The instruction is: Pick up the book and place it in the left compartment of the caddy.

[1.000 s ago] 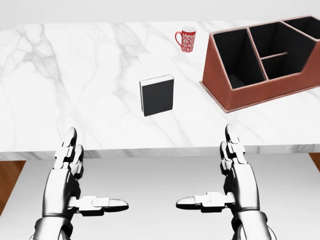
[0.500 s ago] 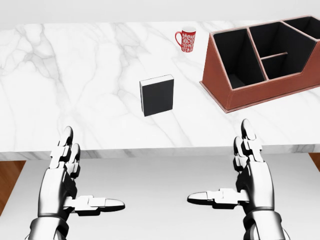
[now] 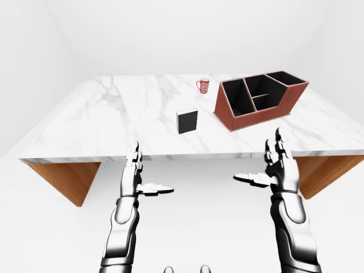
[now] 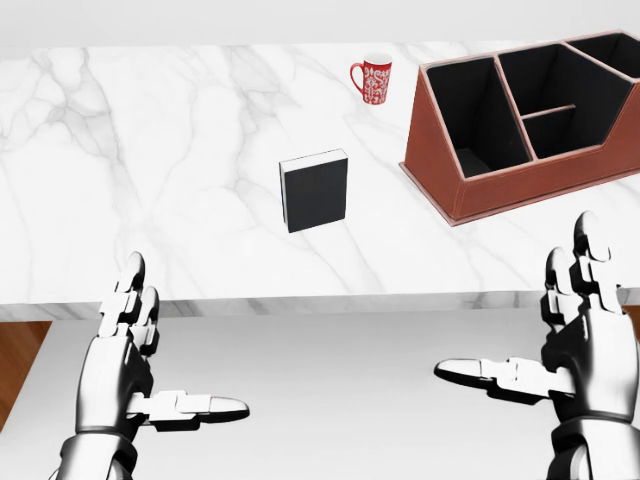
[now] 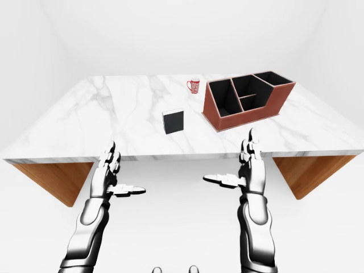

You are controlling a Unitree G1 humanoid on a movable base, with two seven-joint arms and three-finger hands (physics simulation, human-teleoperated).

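Observation:
A black book (image 4: 314,192) with a white page edge lies on the white marble table (image 4: 150,150), near the middle of the head view. The red-brown caddy (image 4: 520,186) stands to its right, with black compartments; the left compartment (image 4: 468,118) is open-topped and holds nothing. My left hand (image 4: 188,336) is open at the bottom left, below the table's near edge. My right hand (image 4: 515,300) is open at the bottom right, below the caddy. Both hands are empty and well apart from the book.
A red patterned mug (image 4: 373,78) stands above the book, left of the caddy. The table's wooden underside (image 3: 65,179) shows in the left-eye view. White floor and walls surround the table.
My right hand has moved to the right and a little up, from below the book's right side to below the caddy. My left hand has barely moved. The book stays put.

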